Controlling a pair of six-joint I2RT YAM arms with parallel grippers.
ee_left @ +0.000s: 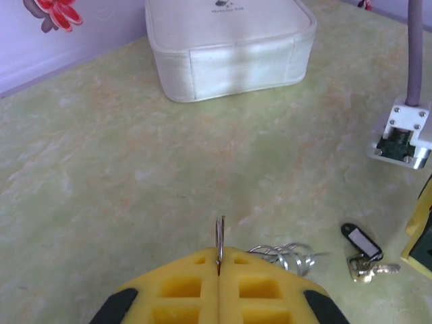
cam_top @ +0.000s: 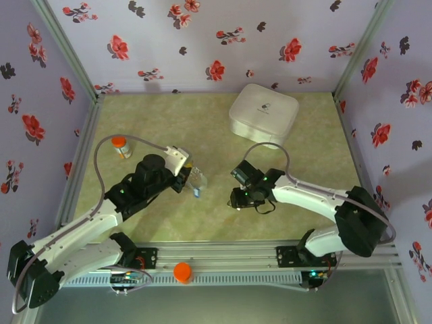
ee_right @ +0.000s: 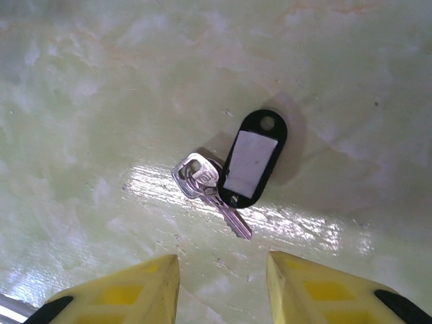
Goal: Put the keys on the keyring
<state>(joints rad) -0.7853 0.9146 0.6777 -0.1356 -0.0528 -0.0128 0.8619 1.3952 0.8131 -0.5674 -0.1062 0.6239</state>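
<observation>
The keys (ee_right: pixel 206 182) lie mid-worktop, just ahead of the right gripper (ee_right: pixel 223 263), jaws parted, blade slanting across the gap; the left gripper (ee_left: pixel 219 260), pinched on the keyring (ee_left: pixel 219 233), sits farther off.

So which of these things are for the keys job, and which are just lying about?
For the job: keys with black tag; thin metal keyring, pinched in the shut left pincer; open right pincer over the keys.
Lying about: white box; small orange-capped bottle; round orange cap at the near edge.
</observation>
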